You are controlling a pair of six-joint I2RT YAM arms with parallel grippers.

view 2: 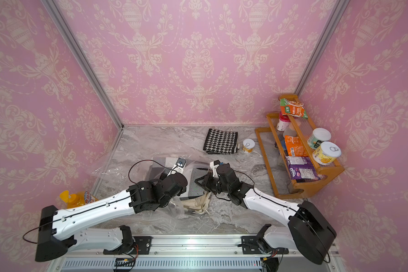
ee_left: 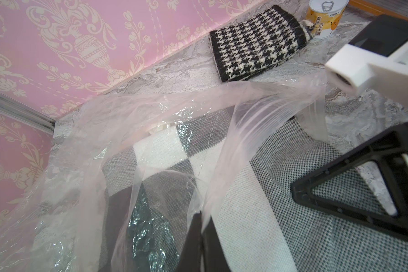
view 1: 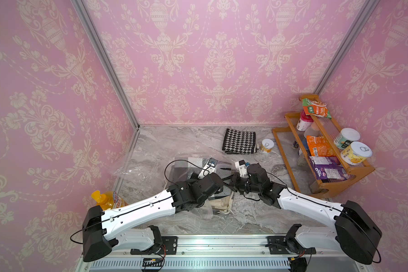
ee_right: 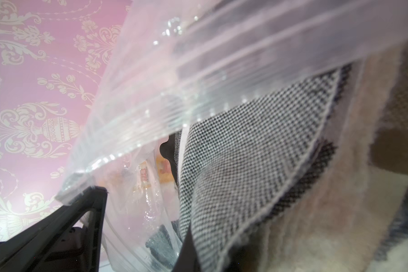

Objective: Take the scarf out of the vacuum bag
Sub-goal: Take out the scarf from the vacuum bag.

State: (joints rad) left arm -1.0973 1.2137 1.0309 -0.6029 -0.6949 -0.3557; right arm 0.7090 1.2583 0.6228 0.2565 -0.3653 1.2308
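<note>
my left pincer (ee_left: 200, 220) is pressed together on a strip of the large, crinkly, clear plastic vacuum bag (ee_left: 151, 106), holding its mouth up off the grey marbled desk (view 1: 245, 212). the grey, white and black checked woven scarf (ee_left: 245, 200) lies flat on the desk, its far part under the plastic and its near end bare outside the mouth. my right pincer (view 2: 204, 182) is closed on that end. a folded black-and-white houndstooth cloth (view 1: 239, 141) lies well apart at the back.
</note>
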